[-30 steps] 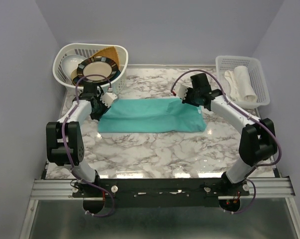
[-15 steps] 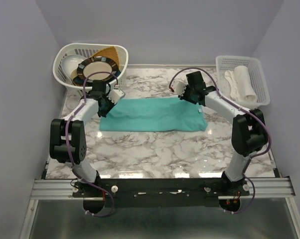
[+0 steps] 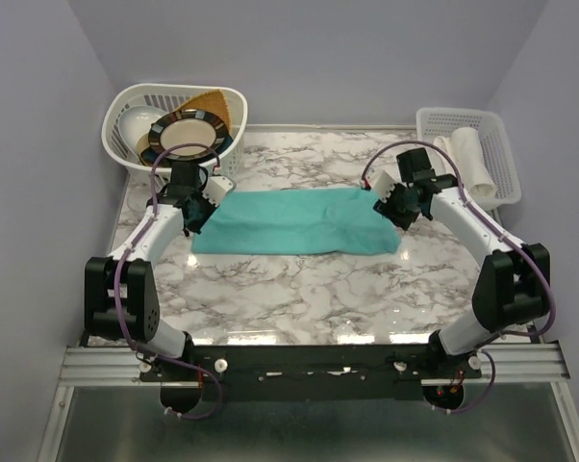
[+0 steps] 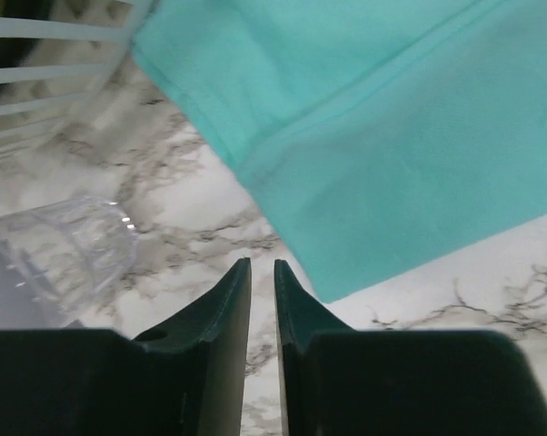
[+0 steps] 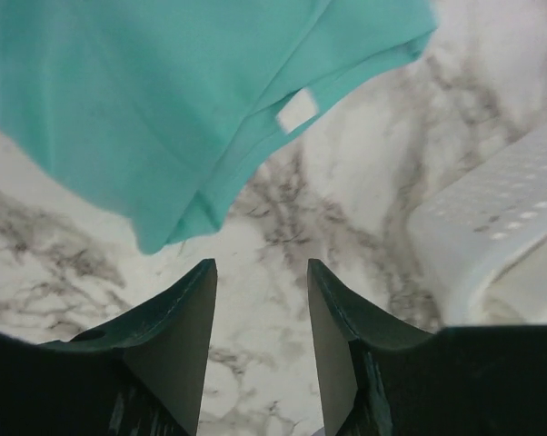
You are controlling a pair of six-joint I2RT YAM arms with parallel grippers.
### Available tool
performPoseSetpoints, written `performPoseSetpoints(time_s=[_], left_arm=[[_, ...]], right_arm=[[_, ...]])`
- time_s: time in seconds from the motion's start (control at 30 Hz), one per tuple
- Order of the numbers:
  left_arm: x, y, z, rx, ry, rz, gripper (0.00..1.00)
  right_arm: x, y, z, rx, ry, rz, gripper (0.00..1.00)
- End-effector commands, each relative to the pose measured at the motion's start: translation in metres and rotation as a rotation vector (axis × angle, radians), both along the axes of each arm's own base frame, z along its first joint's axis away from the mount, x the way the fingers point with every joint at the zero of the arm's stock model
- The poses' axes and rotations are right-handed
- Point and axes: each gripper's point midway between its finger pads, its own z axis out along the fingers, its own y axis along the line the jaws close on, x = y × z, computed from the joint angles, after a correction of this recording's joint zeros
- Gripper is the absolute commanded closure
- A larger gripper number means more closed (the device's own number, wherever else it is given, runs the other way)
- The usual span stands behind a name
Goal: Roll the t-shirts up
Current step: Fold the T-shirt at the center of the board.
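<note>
One teal t-shirt (image 3: 294, 221) lies folded into a long flat band across the middle of the marble table. My left gripper (image 3: 199, 209) hovers just off the band's left end. In the left wrist view the shirt (image 4: 392, 136) lies ahead and to the right of the left gripper (image 4: 258, 265), whose jaws stand a narrow slit apart with nothing between them. My right gripper (image 3: 397, 206) is at the band's right end. In the right wrist view the shirt (image 5: 164, 100), with a small white tag (image 5: 298, 111), lies ahead of the right gripper (image 5: 260, 265), which is open and empty.
A white basket (image 3: 131, 101) holding plates stands at the back left. A white tray basket (image 3: 496, 135) with a rolled pale cloth (image 3: 467, 159) sits at the back right, its wall (image 5: 501, 236) close to my right fingers. A clear cup (image 4: 55, 263) is by my left gripper.
Both grippers opened and let go of the shirt's far edge. The right one drew back to the right, the left one slightly left and nearer. The shirt has settled flat.
</note>
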Motion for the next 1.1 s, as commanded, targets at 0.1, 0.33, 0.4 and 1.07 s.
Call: performPoseSetpoints(time_s=[0.1,0.33,0.4,1.07], left_arm=[[-0.041,-0.029,-0.048,-0.12,0.231,-0.088,0.87],[-0.033,-0.031,-0.054,-0.113,0.253,-0.105,0.94],[-0.033,-0.03,-0.058,-0.101,0.272,-0.115,0.96],[-0.05,-0.008,-0.086,0.017,0.368,-0.178,0.99]], right_arm=[[-0.076,-0.003,-0.06,0.044,0.359,0.043,0.47],[-0.072,0.0,-0.071,0.067,0.408,0.05,0.47],[-0.077,0.002,-0.077,0.075,0.449,0.058,0.48],[-0.078,-0.016,-0.103,0.063,0.456,0.107,0.98]])
